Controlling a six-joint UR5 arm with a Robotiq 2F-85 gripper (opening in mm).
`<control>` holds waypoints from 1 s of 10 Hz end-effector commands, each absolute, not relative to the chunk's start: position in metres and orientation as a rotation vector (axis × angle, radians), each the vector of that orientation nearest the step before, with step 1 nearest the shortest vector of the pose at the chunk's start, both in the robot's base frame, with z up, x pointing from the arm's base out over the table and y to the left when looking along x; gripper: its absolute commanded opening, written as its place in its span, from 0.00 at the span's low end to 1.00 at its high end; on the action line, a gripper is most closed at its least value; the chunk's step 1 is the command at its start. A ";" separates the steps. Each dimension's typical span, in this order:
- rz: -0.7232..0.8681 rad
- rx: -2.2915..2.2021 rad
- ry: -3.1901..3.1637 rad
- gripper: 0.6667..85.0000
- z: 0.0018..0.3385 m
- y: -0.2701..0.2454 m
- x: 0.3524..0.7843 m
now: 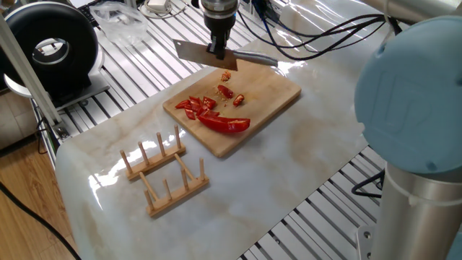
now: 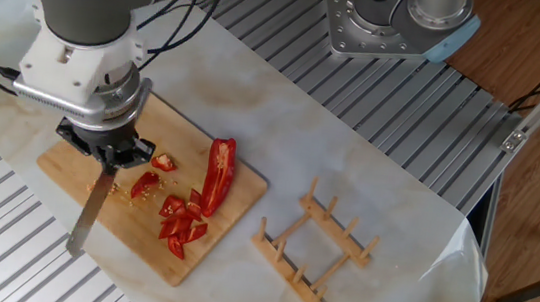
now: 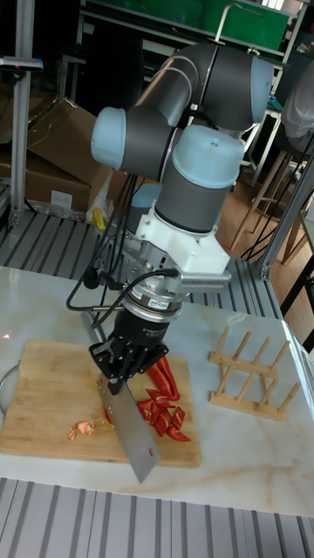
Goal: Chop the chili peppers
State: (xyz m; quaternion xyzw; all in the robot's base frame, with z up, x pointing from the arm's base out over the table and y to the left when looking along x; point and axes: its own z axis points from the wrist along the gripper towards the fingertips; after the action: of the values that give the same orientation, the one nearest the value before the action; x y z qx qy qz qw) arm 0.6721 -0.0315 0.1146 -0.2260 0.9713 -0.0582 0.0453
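Tool clamped on knife. Long chili peppers half lies across the cutting board, near its worktop-side edge; bits alongside.

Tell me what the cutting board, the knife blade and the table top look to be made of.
Cutting board: light wood, possibly bamboo, matte, with faint grain lines. Knife blade: bare metal, likely steel, grey with a dull sheen. Table top: pale marble-look flexible sheet with tan veining, polished enough to mirror the lights; likely a printed surface, not real stone.
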 end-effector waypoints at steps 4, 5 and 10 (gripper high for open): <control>-0.148 -0.185 3.032 0.01 0.109 -0.033 0.675; -0.159 -0.063 3.015 0.01 0.108 -0.037 0.681; -0.070 0.224 2.851 0.01 0.109 -0.030 0.724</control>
State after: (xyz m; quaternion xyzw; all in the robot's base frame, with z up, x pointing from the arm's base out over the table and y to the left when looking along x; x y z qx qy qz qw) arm 0.7021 -0.0374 0.1065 0.0209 0.9937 -0.0526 0.0966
